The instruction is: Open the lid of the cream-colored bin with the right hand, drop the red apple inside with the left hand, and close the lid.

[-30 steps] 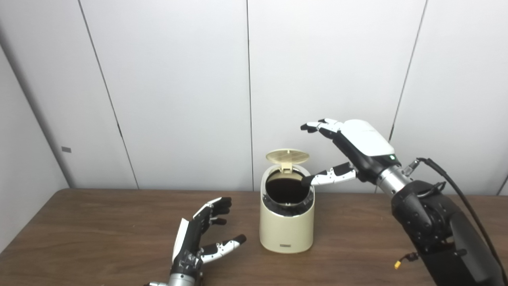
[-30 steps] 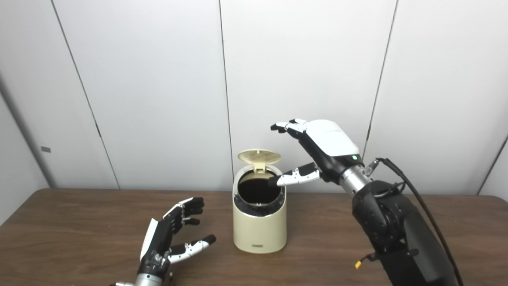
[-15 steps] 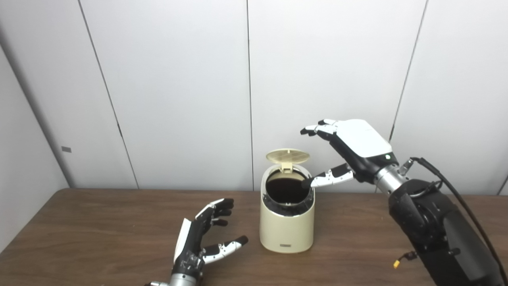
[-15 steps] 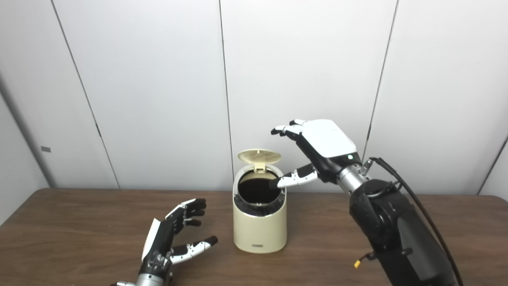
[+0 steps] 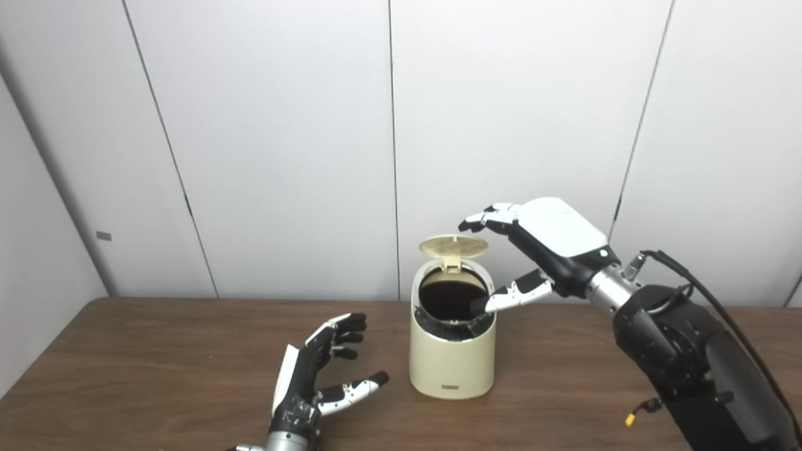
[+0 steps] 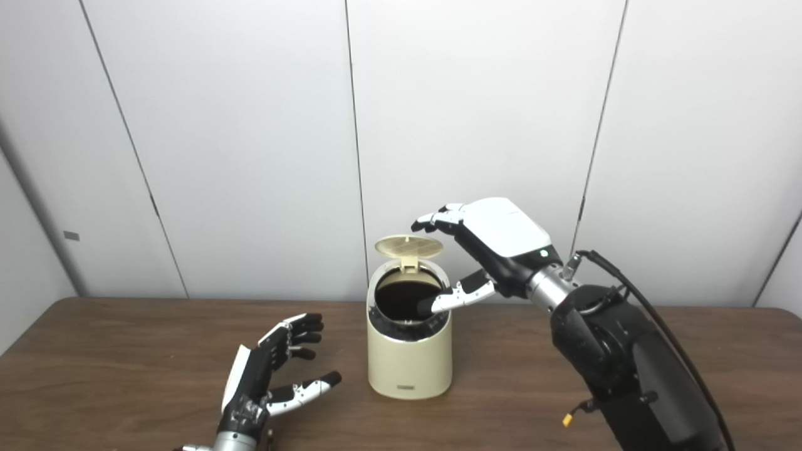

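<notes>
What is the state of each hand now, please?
Left hand: open, holding nothing.
Right hand: open, holding nothing, over the lid.

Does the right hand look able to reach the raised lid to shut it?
Probably yes. The right hand hangs open with its fingers just above the upright lid, and nothing lies between them.

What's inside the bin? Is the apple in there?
The bin stands with its lid up, but the inside looks only dark. No apple shows anywhere, and the bottom is hidden by the wall, so I cannot tell.
</notes>
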`<state>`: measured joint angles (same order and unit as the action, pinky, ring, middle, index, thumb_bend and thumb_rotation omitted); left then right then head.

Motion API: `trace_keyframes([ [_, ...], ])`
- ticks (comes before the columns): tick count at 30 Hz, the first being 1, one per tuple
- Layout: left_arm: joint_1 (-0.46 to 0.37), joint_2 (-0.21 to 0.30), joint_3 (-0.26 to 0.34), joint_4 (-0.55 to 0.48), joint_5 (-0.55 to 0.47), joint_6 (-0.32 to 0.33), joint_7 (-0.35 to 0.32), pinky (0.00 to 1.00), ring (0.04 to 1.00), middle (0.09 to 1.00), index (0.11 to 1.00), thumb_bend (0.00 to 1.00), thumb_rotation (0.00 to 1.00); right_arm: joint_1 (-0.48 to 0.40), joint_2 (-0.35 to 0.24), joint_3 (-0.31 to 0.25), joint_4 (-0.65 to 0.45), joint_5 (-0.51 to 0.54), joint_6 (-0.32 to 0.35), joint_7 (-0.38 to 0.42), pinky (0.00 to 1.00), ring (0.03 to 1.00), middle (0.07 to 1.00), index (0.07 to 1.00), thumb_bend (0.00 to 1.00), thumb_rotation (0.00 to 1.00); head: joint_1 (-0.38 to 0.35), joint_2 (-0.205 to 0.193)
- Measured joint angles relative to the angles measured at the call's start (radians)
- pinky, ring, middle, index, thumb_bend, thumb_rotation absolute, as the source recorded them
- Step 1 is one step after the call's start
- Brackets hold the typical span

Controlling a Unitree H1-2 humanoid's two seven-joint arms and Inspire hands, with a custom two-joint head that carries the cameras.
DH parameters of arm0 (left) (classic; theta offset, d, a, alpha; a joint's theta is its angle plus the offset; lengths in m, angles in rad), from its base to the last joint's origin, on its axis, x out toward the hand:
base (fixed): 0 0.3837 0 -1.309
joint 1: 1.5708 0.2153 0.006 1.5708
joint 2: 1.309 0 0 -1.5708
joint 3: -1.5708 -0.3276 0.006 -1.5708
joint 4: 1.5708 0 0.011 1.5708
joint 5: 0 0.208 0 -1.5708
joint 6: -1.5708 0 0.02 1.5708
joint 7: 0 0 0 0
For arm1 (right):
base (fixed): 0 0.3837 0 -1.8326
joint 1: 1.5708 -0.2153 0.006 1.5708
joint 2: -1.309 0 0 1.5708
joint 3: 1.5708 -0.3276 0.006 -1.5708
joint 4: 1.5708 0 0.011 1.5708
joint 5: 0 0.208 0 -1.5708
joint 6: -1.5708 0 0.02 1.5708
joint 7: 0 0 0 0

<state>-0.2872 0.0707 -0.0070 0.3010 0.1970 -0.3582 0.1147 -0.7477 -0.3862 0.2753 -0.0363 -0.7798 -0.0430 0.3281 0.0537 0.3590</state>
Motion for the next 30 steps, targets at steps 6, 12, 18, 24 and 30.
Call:
trace_keyframes([
  [6,0.000,0.000,0.000,-0.001,0.002,0.008,-0.001,0.64,0.725,0.749,0.762,0.72,0.02,0.001,0.023,0.001,-0.006,0.012,0.013,0.020,0.75,0.886,0.801,0.804,0.66,0.43,0.006,0.006],
  [12,0.000,-0.001,-0.003,-0.004,0.002,0.021,-0.001,0.67,0.731,0.746,0.759,0.72,0.02,0.003,0.042,0.017,-0.013,0.009,0.037,0.032,0.77,0.889,0.793,0.805,0.66,0.41,0.014,0.011],
  [18,0.001,0.000,-0.006,-0.004,0.005,0.022,-0.002,0.69,0.750,0.757,0.757,0.71,0.03,0.003,0.056,0.036,-0.012,0.008,0.036,0.032,0.80,0.910,0.787,0.801,0.66,0.51,0.011,0.017],
  [24,0.002,0.000,-0.008,-0.006,0.005,0.024,-0.003,0.68,0.755,0.761,0.754,0.71,0.03,0.004,0.060,0.044,-0.013,0.011,0.037,0.038,0.81,0.892,0.785,0.807,0.67,0.41,0.011,0.029],
  [30,0.007,0.000,-0.009,-0.016,0.005,0.035,-0.006,0.67,0.750,0.764,0.757,0.71,0.03,0.022,0.060,0.051,-0.031,0.004,0.036,0.038,0.80,0.896,0.772,0.796,0.67,0.40,0.009,0.034],
])
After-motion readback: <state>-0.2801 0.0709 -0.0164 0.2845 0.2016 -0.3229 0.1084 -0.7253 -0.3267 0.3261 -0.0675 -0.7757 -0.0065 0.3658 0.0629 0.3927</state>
